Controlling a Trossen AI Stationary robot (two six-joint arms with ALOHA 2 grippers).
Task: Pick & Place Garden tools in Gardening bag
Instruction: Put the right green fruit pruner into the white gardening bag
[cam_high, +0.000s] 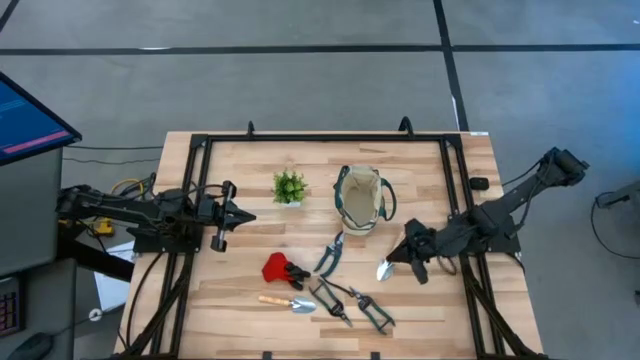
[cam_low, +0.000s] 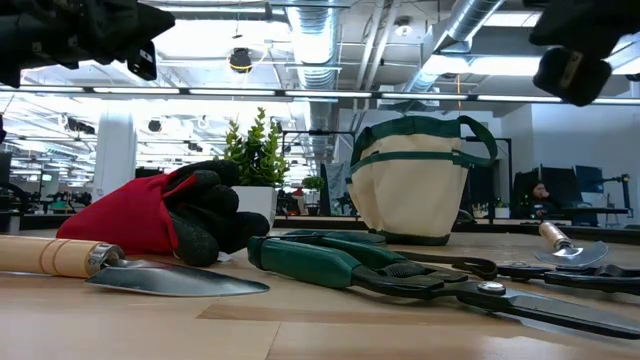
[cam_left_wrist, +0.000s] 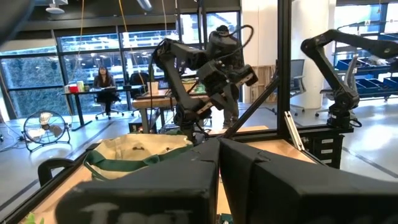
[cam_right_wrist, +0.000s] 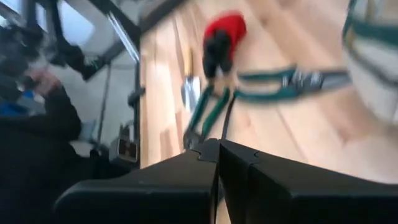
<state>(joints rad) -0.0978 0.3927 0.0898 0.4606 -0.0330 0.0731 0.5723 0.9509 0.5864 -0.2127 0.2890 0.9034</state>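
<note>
silver trowel (cam_high: 386, 268) by r gripper (cam_high: 408, 258)

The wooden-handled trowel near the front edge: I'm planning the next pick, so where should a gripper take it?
Grip the wooden-handled trowel on its round wooden handle, coming straight down from above. It lies flat with the handle bare, the blade toward the neighbouring shears.

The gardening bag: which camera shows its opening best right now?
The high view: it looks straight down into the gardening bag, showing its open mouth and green handles. The low view gives only its side, the left wrist view part of its rim, and the right wrist view a blurred edge.
</note>
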